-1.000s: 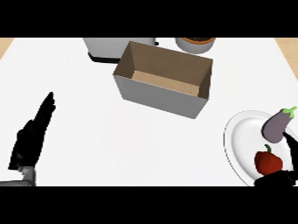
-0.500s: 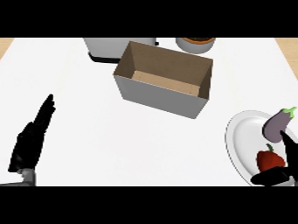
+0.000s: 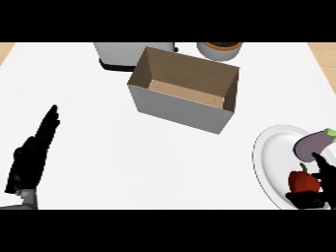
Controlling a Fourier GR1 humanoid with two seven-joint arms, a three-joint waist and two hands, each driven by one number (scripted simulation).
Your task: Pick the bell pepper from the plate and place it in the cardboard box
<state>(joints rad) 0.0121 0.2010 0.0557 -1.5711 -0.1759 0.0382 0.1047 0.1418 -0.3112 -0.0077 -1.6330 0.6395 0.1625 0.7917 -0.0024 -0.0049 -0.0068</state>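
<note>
A red bell pepper point(image 3: 302, 181) lies on the white plate point(image 3: 268, 157) at the lower right, beside a purple eggplant point(image 3: 317, 142). My right hand point(image 3: 332, 185) sits right against the pepper, its fingers point(image 3: 323, 164) stretched past it and the thumb below it, not curled round it. The open cardboard box point(image 3: 187, 89) stands at the upper middle with nothing visible inside. My left hand point(image 3: 31, 157) rests open at the lower left, fingers straight and pointing up.
A grey and white appliance point(image 3: 123, 55) stands behind the box at the back. A round pot-like container point(image 3: 220, 49) sits to its right. The counter's wooden edges show at the far left and right.
My right hand has edged up closer along the pepper on the plate. The left hand has barely shifted.
</note>
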